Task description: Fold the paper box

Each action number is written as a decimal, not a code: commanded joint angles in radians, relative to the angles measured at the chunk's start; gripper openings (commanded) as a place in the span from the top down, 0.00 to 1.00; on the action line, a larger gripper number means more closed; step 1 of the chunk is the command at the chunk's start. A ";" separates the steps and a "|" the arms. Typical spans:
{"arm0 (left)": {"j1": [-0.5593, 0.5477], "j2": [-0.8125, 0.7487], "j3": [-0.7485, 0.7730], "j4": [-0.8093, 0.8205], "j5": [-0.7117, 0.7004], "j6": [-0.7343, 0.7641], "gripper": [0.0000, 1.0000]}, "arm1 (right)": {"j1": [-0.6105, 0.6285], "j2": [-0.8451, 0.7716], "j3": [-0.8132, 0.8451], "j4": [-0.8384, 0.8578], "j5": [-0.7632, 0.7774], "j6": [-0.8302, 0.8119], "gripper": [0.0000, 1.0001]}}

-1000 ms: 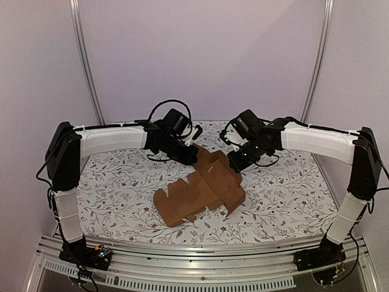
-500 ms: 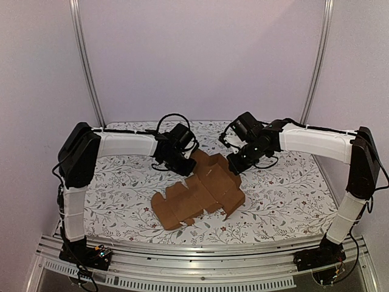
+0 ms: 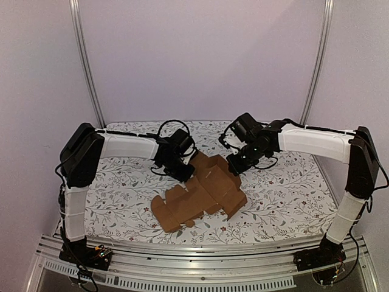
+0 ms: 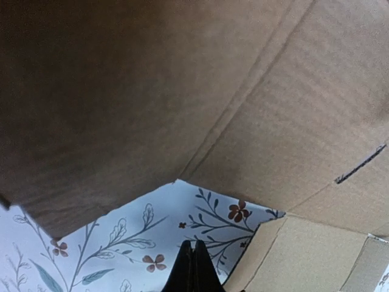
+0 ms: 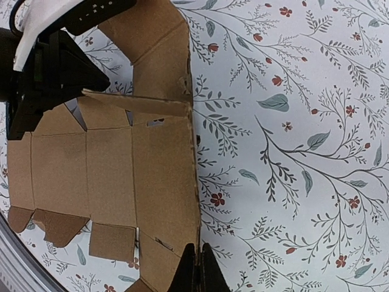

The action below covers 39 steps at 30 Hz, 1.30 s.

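On the left, the left gripper (image 3: pixel 184 175) is pinched closed and empty, its tip under a lifted flap of the paper box (image 3: pixel 200 196), which lies mostly flat on the flowered table (image 3: pixel 121 182). It looks light and bendy, best pushed at flap edges. The right gripper (image 3: pixel 233 166), closed on a raised flap, sits right at its far edge.

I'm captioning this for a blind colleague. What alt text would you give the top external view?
A mostly flat brown paper box, some flaps lifted, lies on a floral-patterned table. The left gripper and right gripper point down at its far end from either side.
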 commanded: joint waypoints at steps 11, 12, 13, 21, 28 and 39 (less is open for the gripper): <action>-0.010 -0.060 -0.036 -0.024 0.162 0.036 1.00 | -0.004 0.024 -0.009 0.012 0.044 0.043 1.00; -0.013 -0.067 -0.039 -0.024 0.166 0.038 1.00 | -0.005 0.026 -0.009 0.011 0.052 0.049 1.00; -0.017 -0.073 -0.043 -0.024 0.167 0.037 1.00 | -0.004 0.028 -0.008 0.007 0.058 0.051 1.00; -0.060 -0.112 -0.072 -0.017 0.174 0.027 1.00 | -0.005 0.046 -0.003 -0.003 0.084 0.062 1.00; -0.089 -0.079 -0.082 0.005 0.185 0.017 1.00 | -0.005 0.056 -0.002 -0.003 0.078 0.070 1.00; -0.103 0.029 -0.125 0.069 0.196 0.003 1.00 | -0.005 0.056 -0.005 -0.003 0.073 0.075 1.00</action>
